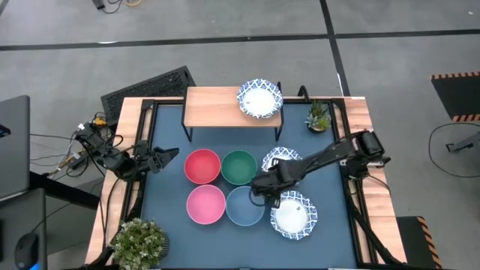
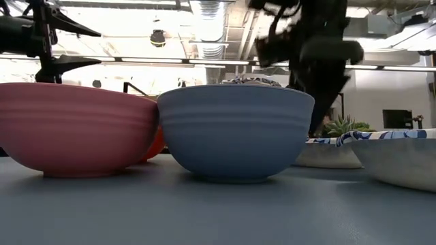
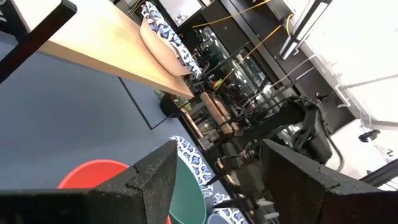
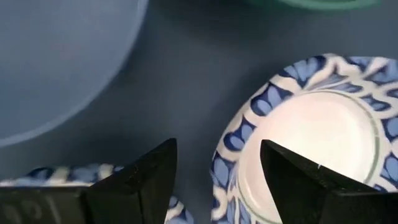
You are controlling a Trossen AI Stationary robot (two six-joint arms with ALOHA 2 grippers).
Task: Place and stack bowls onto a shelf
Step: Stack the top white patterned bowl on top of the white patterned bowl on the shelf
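The shelf (image 1: 217, 106) stands at the table's far edge with a white blue-rimmed bowl (image 1: 260, 98) on its right end. On the blue mat stand a red bowl (image 1: 202, 166), a green bowl (image 1: 239, 166), a pink bowl (image 1: 206, 204) and a light blue bowl (image 1: 244, 205). Two more blue-rimmed white bowls stand to their right, one farther (image 1: 280, 160) and one nearer (image 1: 295, 215). My right gripper (image 1: 260, 187) is open and points down between these bowls. In its wrist view (image 4: 217, 149) the farther bowl's rim (image 4: 225, 165) shows between the fingers. My left gripper (image 1: 171, 156) is open at the mat's left edge.
A small potted plant (image 1: 318, 116) stands right of the shelf. A bushy plant (image 1: 139, 241) stands at the near left corner. My right arm (image 1: 330, 156) reaches across the farther patterned bowl. The table's raised wooden rim (image 1: 127, 135) borders the mat.
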